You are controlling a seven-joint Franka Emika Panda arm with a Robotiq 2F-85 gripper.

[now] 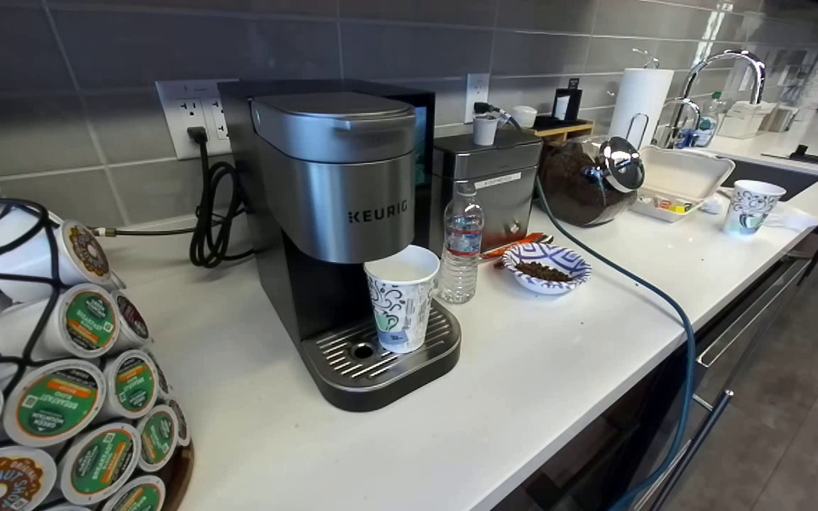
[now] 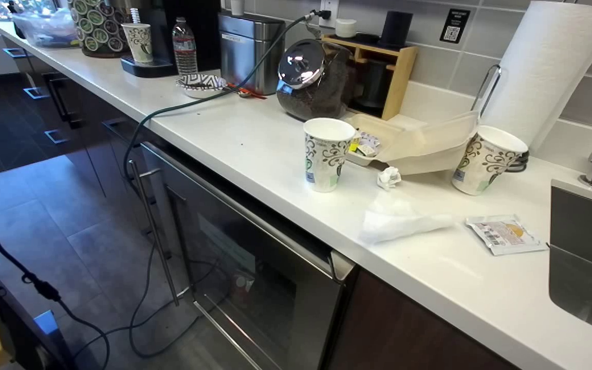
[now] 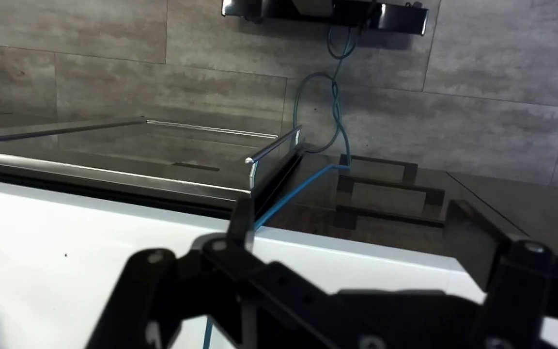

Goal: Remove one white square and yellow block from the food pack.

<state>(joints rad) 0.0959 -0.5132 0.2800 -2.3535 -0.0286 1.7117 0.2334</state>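
An open, pale food pack (image 2: 411,146) sits toward the back edge of the table (image 2: 255,149), beside a glass jar (image 2: 321,97) and near a paper towel roll (image 2: 558,67). Inside, I can make out a yellow block (image 2: 353,146) and, next to it, a small white square (image 2: 366,150). A patterned paper cup (image 2: 328,156) stands closer to the front edge; a crumpled paper ball (image 2: 388,178) lies just beside the pack. A blue-green cord (image 1: 690,355) drapes over the front edge. In the wrist view, the black jaws hang wide apart above that edge.
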